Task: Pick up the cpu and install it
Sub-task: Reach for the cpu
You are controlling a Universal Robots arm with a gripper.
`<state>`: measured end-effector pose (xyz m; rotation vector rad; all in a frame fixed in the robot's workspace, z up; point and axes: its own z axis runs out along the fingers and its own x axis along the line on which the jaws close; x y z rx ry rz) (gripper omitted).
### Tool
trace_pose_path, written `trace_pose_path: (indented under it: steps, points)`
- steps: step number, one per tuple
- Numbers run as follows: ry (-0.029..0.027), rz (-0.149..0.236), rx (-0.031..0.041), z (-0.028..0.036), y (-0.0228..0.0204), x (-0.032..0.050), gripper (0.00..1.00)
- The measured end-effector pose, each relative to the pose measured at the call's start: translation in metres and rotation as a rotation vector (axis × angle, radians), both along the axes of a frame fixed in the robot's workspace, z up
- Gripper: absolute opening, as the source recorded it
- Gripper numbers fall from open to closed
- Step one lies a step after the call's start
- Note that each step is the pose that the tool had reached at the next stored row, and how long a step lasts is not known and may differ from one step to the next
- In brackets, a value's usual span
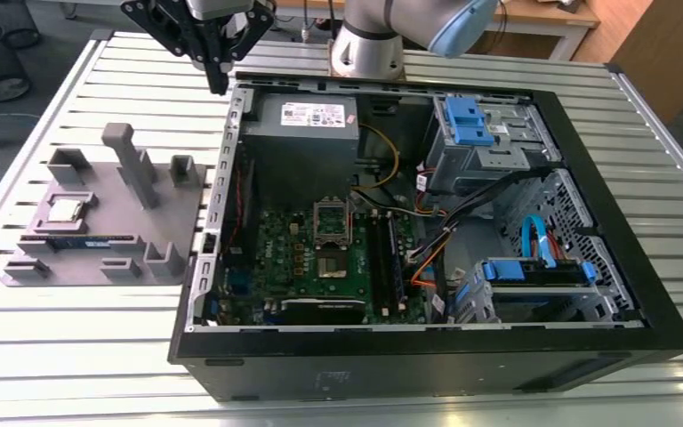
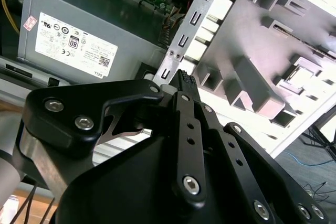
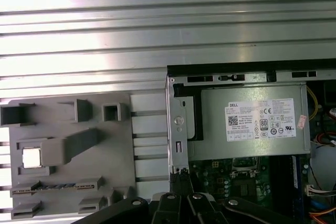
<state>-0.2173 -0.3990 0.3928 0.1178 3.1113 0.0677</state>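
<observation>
We take the step in hand to be the reach for the cpu [image 1: 67, 209]. It lies flat, silvery top up, in a square pocket of the grey holder [image 1: 164, 218]. The holder sits on the slatted worktop [image 1: 81, 329], just beside the open computer case [image 1: 437, 356] on the exterior view's left.

The end effector [image 1: 216, 84] hangs above the far corner of the case, near the power supply [image 1: 306, 120] and well apart from the cpu. Its fingers look pressed together and it holds nothing.

To do this well, we would:
- Part the fingers before going down.
- Line them up square with the chip's edges.
- Descend straight over the pocket.

The holder's tall post [image 1: 128, 165] stands near the path across, so we would travel high enough to clear it. A memory stick [image 1: 86, 240] lies in a slot just beside the cpu, and the fingers should stay off it.

The chip looks thin and the pocket walls seem close. We judge that a light, level grip on the pale edges is best, since any tilt would tell at the socket [image 1: 333, 262], which looks open on the motherboard.
</observation>
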Motion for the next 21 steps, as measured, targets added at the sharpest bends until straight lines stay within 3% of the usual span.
trace_pose_path:
  steps: [21]
  points:
    - [-0.0001, 0.000, 0.0000, -0.0008, 0.0000, -0.0218, 0.11]
